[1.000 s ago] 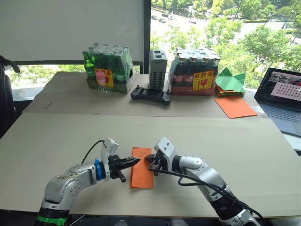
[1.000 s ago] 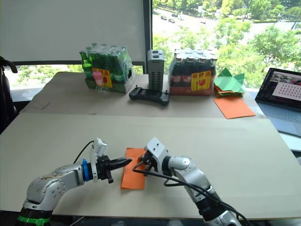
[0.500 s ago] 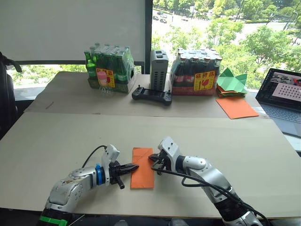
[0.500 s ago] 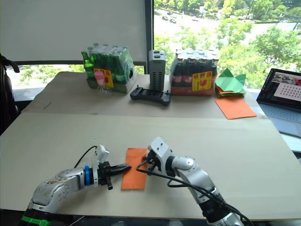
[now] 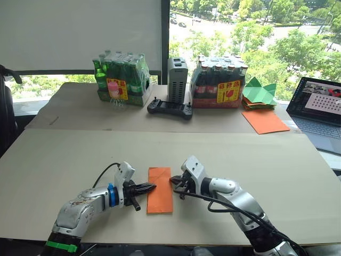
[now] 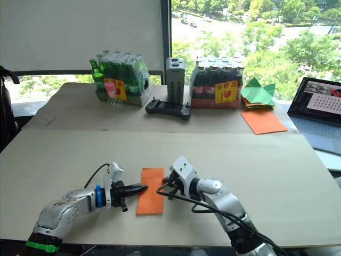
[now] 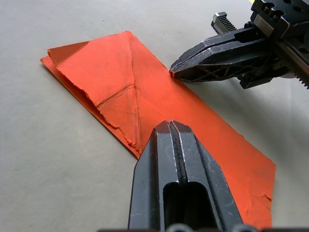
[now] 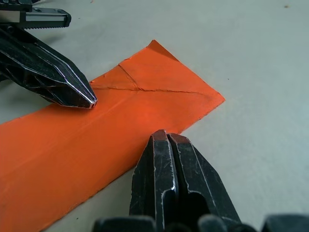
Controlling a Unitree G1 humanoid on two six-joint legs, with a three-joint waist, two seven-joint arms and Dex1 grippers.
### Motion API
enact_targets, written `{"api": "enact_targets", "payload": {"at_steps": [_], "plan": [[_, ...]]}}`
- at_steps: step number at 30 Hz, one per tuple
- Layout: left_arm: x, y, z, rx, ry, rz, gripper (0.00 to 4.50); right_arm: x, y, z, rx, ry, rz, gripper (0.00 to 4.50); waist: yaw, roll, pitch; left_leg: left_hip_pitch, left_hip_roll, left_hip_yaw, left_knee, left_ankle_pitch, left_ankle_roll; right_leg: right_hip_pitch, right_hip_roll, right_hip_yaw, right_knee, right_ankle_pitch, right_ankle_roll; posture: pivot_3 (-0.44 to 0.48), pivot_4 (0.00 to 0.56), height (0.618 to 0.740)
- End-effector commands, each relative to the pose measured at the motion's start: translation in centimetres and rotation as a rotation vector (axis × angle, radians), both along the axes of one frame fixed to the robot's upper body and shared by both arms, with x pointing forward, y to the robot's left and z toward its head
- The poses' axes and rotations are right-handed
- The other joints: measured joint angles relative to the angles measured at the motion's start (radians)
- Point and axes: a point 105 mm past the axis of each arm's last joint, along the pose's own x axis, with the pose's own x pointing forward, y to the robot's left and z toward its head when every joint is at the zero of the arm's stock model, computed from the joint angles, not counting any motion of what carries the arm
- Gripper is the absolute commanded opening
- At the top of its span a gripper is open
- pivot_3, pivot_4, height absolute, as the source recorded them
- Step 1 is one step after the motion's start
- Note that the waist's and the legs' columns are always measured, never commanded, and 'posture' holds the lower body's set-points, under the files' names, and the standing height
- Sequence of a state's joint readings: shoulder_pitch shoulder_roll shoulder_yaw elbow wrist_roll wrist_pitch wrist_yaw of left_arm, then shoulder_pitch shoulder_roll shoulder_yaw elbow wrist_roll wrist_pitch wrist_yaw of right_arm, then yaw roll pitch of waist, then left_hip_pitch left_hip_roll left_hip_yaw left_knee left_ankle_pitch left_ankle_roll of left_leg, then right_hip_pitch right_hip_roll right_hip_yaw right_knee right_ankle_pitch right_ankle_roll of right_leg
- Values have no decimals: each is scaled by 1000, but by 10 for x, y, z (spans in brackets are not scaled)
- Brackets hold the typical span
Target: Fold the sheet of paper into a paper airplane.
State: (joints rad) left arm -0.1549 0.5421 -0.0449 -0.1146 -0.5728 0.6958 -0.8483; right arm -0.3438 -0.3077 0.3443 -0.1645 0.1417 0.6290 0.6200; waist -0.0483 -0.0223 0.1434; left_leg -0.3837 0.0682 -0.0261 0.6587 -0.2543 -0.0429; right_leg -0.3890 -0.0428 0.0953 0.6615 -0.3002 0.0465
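The left gripper (image 5: 151,186), fingers pressed together, tips at the left long edge of the sheet of paper (image 5: 160,190), which lies flat between both tools. The right gripper (image 5: 172,182), also closed, meets the opposite edge. Bare table (image 5: 64,160) lies open outward. The left wrist view reveals folded corner flaps.

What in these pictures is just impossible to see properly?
- Sheet of paper: its underside, against the table.
- Left wrist view: part of the sheet sits behind the left hand.
- Bottle packs: label print too small, eye views.
- Laptop: cut by the picture edge.
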Motion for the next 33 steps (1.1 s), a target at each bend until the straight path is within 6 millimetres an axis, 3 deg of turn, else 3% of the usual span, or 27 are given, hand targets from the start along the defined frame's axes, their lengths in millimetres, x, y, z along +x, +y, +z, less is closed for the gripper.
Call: {"api": "enact_targets", "payload": {"at_steps": [1, 7, 23, 33], "plan": [[-1, 6, -10, 43, 26, 30, 0, 9, -2, -5, -20, -4, -45, 28, 0, 0, 0, 0, 0, 0, 0, 0, 0, 0, 0, 0, 0, 0, 0, 0, 150, 740], [-2, 6, -10, 47, 24, 26, 0, 17, 1, -1, -11, -28, -72, 28, 0, 0, 0, 0, 0, 0, 0, 0, 0, 0, 0, 0, 0, 0, 0, 0, 150, 740], [-7, 11, -19, 97, 40, 24, 0, 17, 16, 40, 178, -106, -26, 28, 0, 0, 0, -1, 0, 0, -2, 0, 0, -1, 0, 0, -1, 0, 0, 0, 150, 740], [-11, 13, -20, 108, 40, 31, 0, 14, 23, 19, 127, -45, 2, 28, 0, 0, 0, -1, 0, 0, -2, 0, 0, -1, 0, 0, -2, 0, 0, 0, 150, 740]]}}
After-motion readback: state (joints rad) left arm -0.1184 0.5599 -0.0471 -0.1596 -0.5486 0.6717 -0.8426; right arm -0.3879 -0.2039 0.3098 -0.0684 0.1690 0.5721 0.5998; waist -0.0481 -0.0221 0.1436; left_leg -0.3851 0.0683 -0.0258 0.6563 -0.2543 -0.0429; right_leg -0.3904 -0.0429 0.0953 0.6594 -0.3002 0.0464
